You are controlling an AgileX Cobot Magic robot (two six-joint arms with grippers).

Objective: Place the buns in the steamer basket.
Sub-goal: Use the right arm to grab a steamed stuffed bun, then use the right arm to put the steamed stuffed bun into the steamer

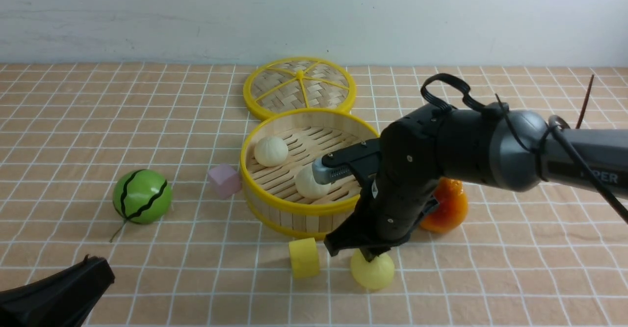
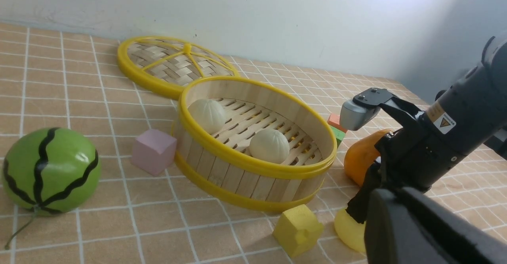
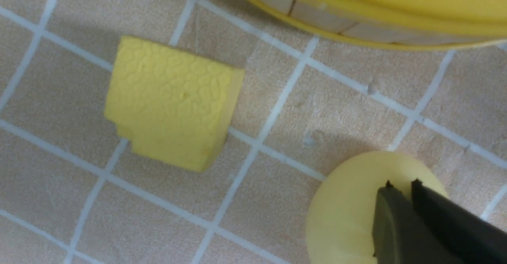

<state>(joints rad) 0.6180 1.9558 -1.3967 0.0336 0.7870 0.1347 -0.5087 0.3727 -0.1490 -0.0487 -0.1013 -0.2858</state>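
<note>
As right claw (image 3: 402,185) nips its top, yellow bun (image 3: 344,212) sits beneath

Plain whitish wall (image 1: 147,13) behind a tan tabletop (image 1: 73,121) with a white grid pattern.

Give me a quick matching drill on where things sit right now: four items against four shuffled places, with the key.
1. yellow bun
2. off-white bun
3. pink cube
4. woven lid

A. inside the steamer basket
B. behind the basket, lying flat
C. in front of the basket, under the right gripper
D. beside the basket, on the robot's left

Pairs: 1-C, 2-A, 3-D, 4-B
</note>
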